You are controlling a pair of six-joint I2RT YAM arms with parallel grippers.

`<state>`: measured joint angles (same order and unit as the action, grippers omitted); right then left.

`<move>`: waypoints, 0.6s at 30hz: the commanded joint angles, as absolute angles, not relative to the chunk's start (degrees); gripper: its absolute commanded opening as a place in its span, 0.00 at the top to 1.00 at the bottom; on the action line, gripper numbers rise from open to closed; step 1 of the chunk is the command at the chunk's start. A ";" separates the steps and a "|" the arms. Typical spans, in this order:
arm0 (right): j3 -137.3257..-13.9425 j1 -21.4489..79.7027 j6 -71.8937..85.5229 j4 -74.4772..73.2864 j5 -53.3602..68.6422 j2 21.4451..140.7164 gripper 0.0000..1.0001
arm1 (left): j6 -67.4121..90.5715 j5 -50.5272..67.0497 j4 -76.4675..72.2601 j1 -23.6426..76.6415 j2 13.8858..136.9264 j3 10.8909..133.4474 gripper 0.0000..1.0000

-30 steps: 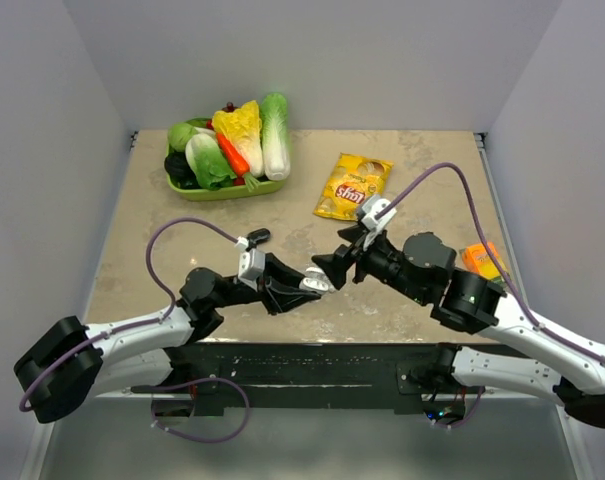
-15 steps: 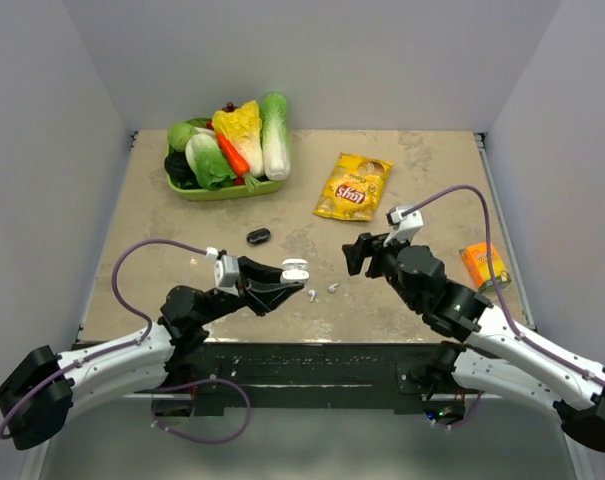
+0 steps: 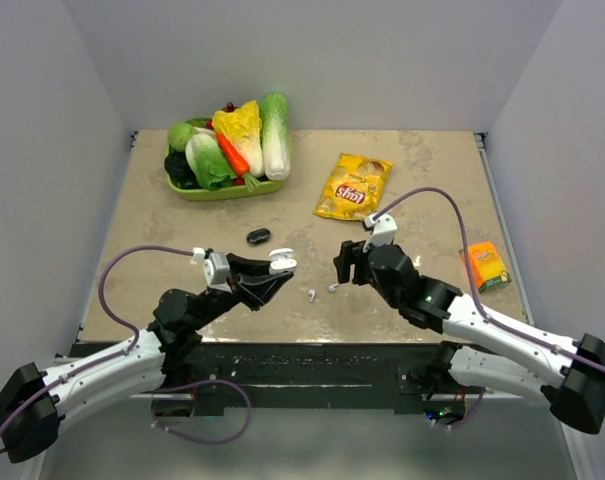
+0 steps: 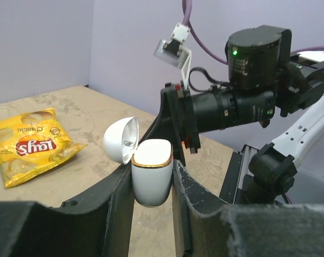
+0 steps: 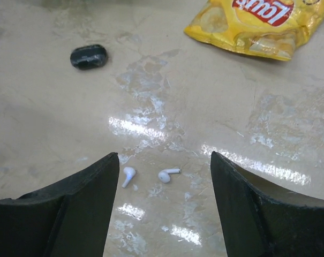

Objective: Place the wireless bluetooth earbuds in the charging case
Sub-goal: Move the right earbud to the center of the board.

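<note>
From above: the step in hand looks like the right arm's first pick; the left gripper (image 3: 272, 274) is clamped on the white charging case (image 3: 282, 261), held up off the table (image 3: 152, 200) with its lid swung open; two white earbuds (image 3: 311, 295) lie on the bare top just right of the case, close together but not touching; the right gripper (image 3: 342, 268) hangs just to their right and a little farther back, jaws apart and empty.

From the left wrist: both fingers press the case's sides; it stands upright, the lid tipped back to the left; its wells cannot be seen from here; holding it this level should make the later drop-in easier.

From the right wrist: the buds sit between the spread fingers, slightly left of centre, touching neither; to do this well, I would centre on one bud only, come straight down, and close across its stem, since so small a thing on a glossy top may skid or knock its neighbour; a small dark rounded object (image 5: 88, 56) lies far left and a chip bag (image 5: 263, 21) far right, both well apart.
</note>
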<state>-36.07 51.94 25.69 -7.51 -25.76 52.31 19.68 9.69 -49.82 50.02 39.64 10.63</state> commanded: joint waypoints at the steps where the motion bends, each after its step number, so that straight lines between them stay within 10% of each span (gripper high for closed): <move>1: -35.95 51.77 25.93 -3.96 -22.94 58.52 0.31 | 17.58 5.89 -47.29 50.27 37.10 10.72 1.00; 18: -34.37 53.79 26.80 4.92 -17.75 74.26 0.52 | 20.39 0.53 -48.96 50.45 35.60 5.89 1.00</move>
<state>-32.75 53.65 26.13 1.76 -18.24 73.84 19.99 2.76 -47.03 50.06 36.60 6.24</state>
